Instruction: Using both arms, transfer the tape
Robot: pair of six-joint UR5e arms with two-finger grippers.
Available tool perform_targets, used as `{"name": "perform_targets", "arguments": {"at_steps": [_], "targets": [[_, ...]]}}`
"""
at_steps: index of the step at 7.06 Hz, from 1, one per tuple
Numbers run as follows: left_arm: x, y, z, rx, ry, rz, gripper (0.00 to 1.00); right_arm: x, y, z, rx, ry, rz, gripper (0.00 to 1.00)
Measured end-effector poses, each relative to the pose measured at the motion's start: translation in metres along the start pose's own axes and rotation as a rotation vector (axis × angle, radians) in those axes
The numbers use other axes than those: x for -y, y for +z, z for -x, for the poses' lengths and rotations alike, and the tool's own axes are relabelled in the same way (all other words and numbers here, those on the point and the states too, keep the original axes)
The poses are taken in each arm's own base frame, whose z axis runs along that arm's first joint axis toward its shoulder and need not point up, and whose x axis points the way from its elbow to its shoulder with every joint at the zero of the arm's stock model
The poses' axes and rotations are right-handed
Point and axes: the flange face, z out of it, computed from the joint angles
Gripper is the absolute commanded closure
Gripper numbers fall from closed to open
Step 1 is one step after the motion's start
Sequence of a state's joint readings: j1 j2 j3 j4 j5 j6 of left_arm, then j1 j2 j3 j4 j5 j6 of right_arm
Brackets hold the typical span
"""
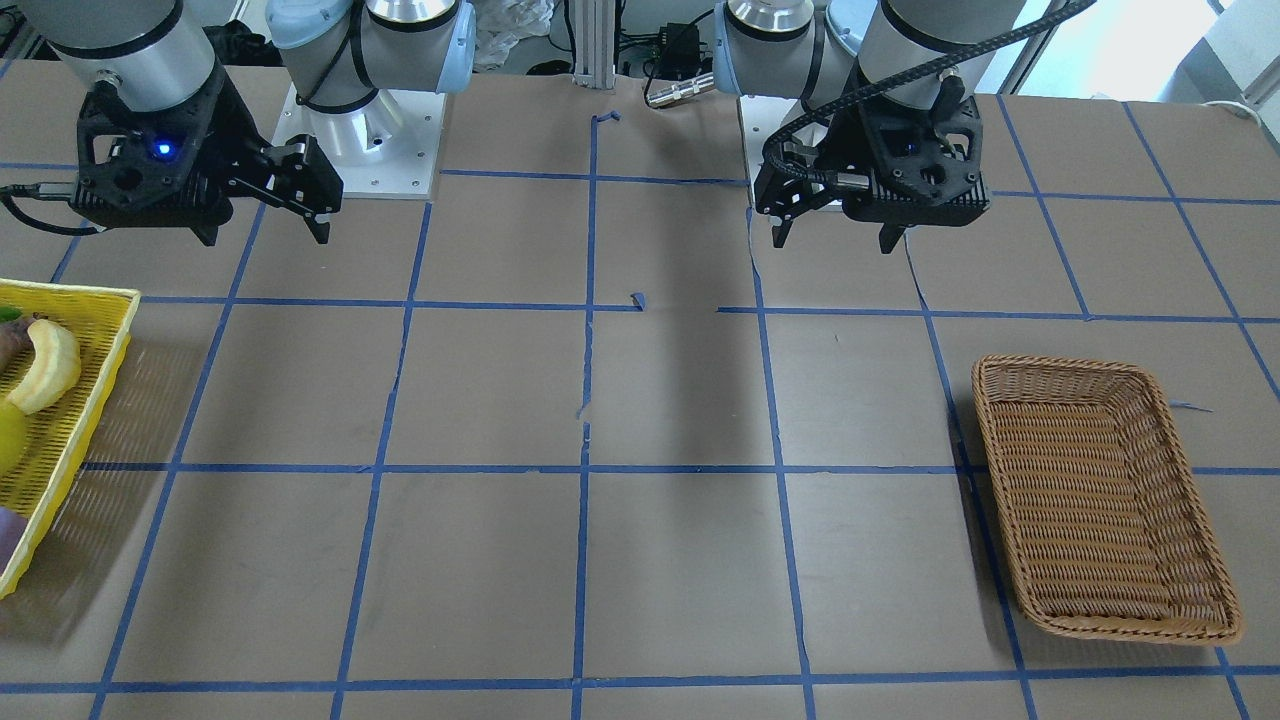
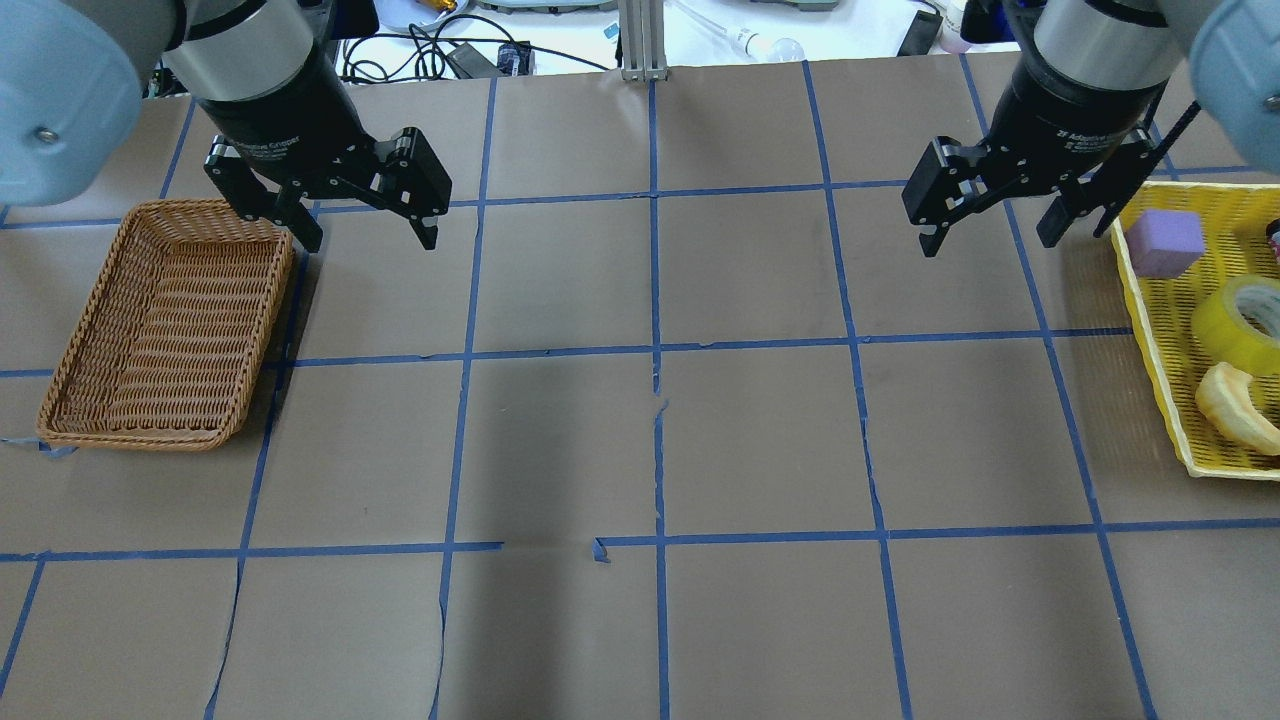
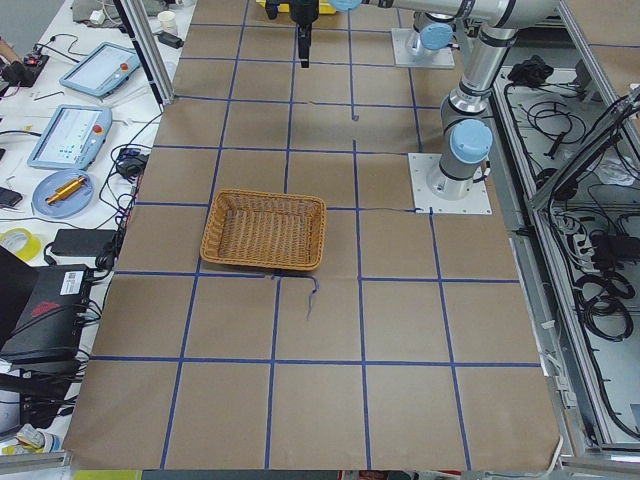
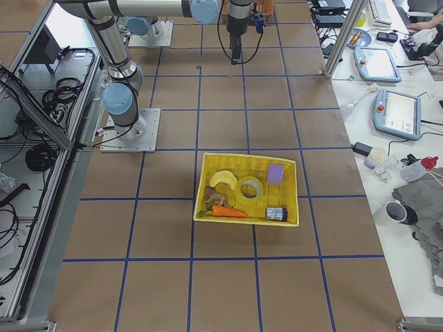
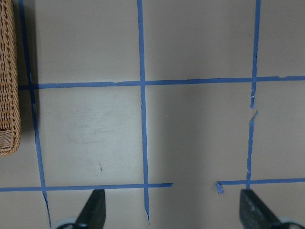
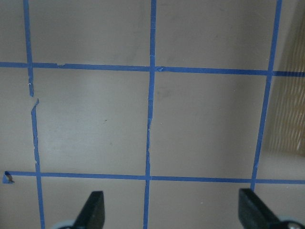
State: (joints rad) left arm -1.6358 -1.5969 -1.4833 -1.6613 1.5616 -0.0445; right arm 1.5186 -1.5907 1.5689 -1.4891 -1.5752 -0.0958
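Note:
The yellow tape roll (image 2: 1243, 320) lies in a yellow mesh basket (image 2: 1160, 345) at the table's right end. It also shows in the exterior right view (image 4: 250, 187). My right gripper (image 2: 987, 240) hangs open and empty above the table, just left of that basket and apart from the tape. My left gripper (image 2: 370, 235) is open and empty next to an empty brown wicker basket (image 2: 130, 438). In the front-facing view the left gripper (image 1: 833, 240) is on the right and the right gripper (image 1: 265, 235) on the left. Both wrist views show open fingers (image 5: 93, 210) (image 6: 90, 210) over the table, with a basket's edge at the side.
The yellow basket (image 4: 291, 207) also holds a purple block (image 2: 1165, 243), a pale banana-shaped fruit (image 2: 1235, 408), a carrot (image 4: 225, 211) and a small dark can (image 4: 276, 214). Blue tape lines form a grid on the brown table. Both arm bases stand at the robot-side edge.

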Motion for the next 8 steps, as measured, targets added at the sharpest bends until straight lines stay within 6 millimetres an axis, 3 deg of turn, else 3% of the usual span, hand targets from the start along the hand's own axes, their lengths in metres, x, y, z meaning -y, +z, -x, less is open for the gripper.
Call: {"name": "perform_targets", "arguments": {"at_steps": [8], "targets": [[0.0004,-0.0003,0.0010,-0.001,-0.002,-0.001,0.00,0.0071,0.0038,-0.0013,-0.009,0.012,-0.028,0.00]]}}
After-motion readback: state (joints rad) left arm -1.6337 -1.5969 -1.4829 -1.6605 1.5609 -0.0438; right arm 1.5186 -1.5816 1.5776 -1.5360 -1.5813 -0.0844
